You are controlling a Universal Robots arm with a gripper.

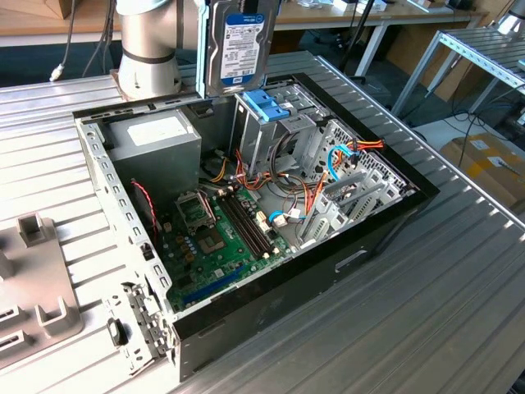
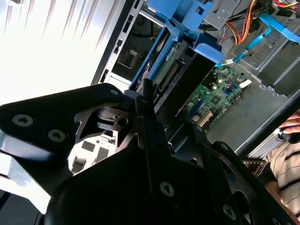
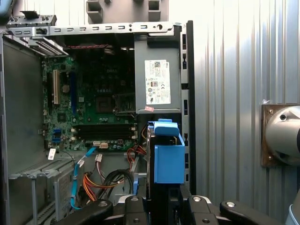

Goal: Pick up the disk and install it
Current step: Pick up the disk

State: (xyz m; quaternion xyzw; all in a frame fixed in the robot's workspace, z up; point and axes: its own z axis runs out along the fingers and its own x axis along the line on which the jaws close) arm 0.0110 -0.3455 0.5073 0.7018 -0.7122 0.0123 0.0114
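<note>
An open computer case lies on its side on the ribbed metal table; inside, a grey power-supply box with a white sticker sits beside a green motherboard; a metal cage with a blue plastic top stands near orange and blue cables; a grey fixture rests at the exterior view's left.

Beneath the fingers, the disk hangs just above the drive cage, open air around it; the power supply flanks the cage, loose cables on its other side.

Disk silver-grey, label white-blue; motherboard green.
</note>
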